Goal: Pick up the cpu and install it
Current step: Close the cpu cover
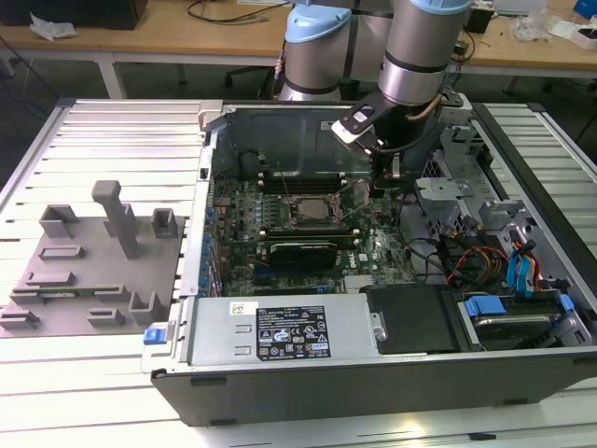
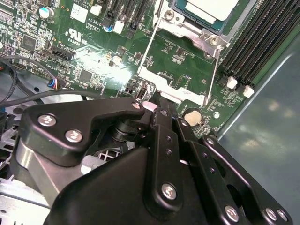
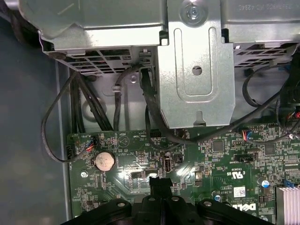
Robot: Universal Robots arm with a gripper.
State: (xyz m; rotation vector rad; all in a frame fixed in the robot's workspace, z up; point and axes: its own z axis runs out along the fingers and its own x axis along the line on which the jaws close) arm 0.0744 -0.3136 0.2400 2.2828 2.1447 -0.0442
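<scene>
The cpu is a silvery-white square lying in the motherboard socket, and it also shows in the exterior view as the cpu in the middle of the board. The socket's metal load plate is swung open and is tilted up off the board toward my gripper. My gripper hangs low over the board with its black fingers closed together and nothing between them. Its tip sits at the free edge of the open load plate. In the exterior view the gripper is to the right of the socket, and the gripper also shows in the first wrist view.
The open computer case holds a power supply in front and a metal drive cage with black cables close beside the gripper. A coin battery and memory slots flank the socket. A grey fixture tray lies at the exterior view's left.
</scene>
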